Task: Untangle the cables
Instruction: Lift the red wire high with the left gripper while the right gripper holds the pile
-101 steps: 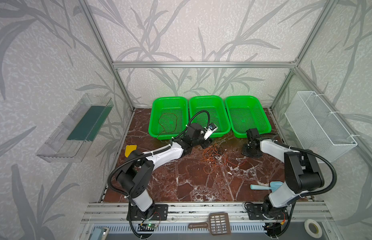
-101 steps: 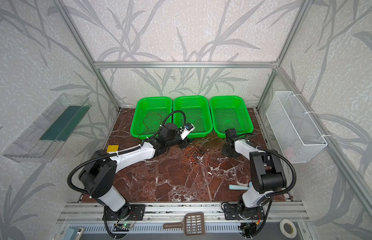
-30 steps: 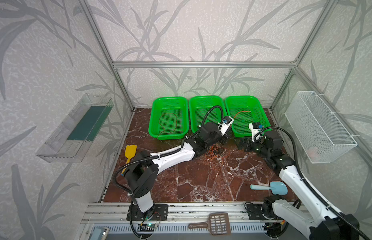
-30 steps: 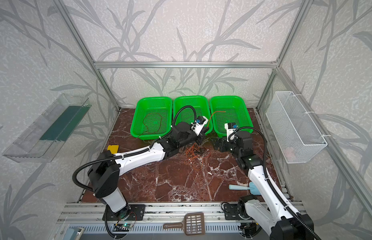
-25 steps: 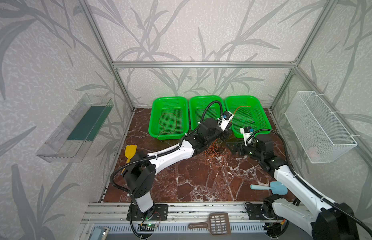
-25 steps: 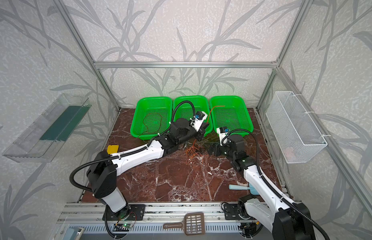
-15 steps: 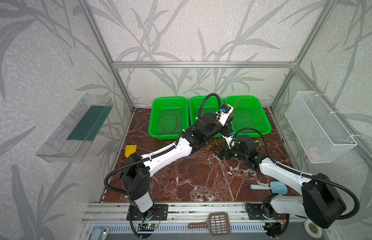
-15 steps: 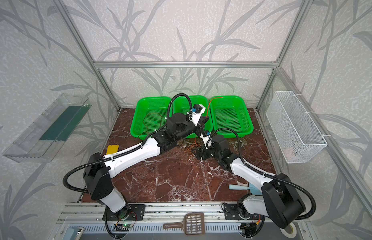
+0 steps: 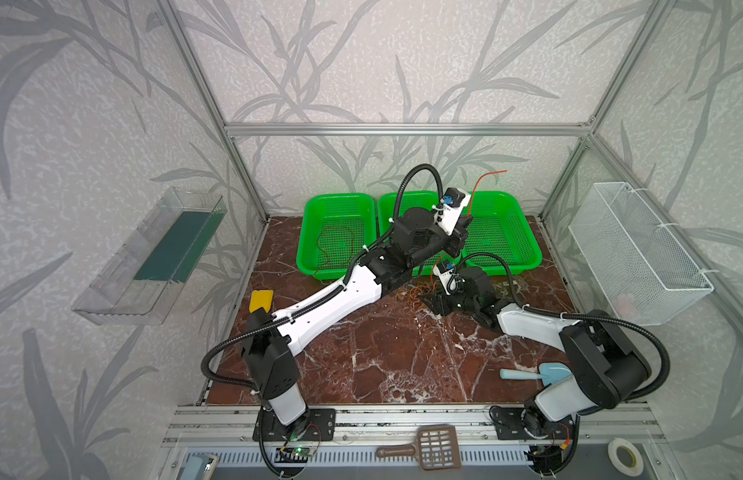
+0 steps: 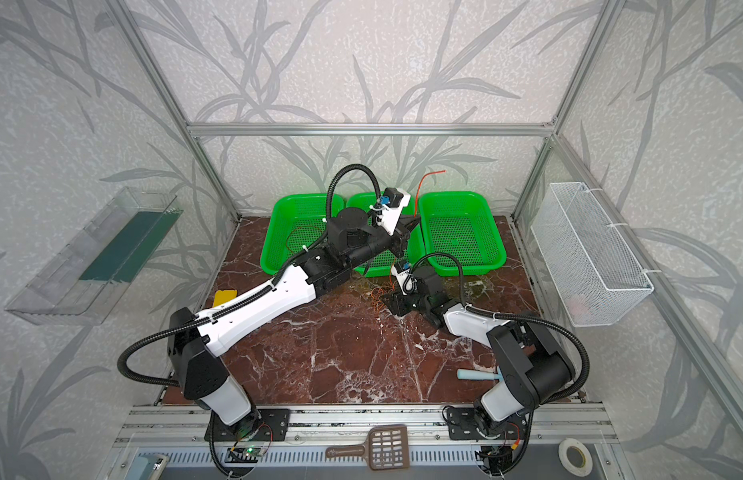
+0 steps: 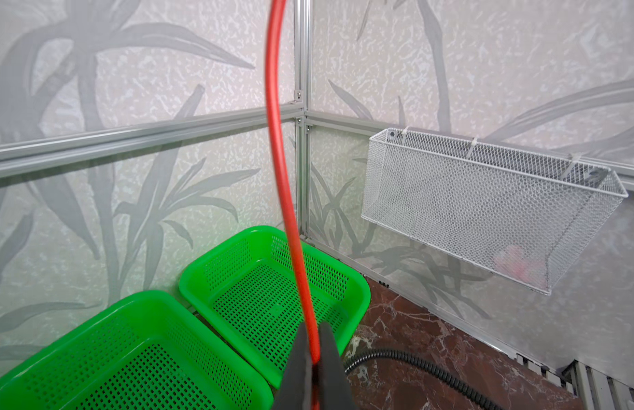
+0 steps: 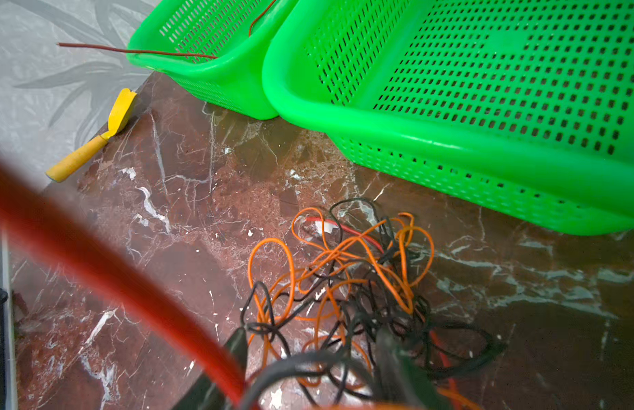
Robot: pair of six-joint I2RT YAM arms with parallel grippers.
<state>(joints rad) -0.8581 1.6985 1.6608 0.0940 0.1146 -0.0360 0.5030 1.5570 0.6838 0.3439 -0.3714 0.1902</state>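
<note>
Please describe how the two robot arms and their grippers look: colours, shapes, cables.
The left arm and right arm match: white shells between black joints, a black ribbed hose looping alongside. Each wrist carries a white camera mount with a blue part. The left gripper has dark, tapering fingers.

We see the left gripper (image 11: 313, 351) gone from low in front of the middle green basket (image 9: 385, 208), beside the tangle (image 12: 336, 284), to high over that basket's right rim. The red cable (image 9: 480, 185) pinched in it now rises free above the basket. The right gripper (image 9: 425, 298), which sat well to the right of the basket, has come in to the tangle just in front of it. Its jaws now stand apart around the strands.
</note>
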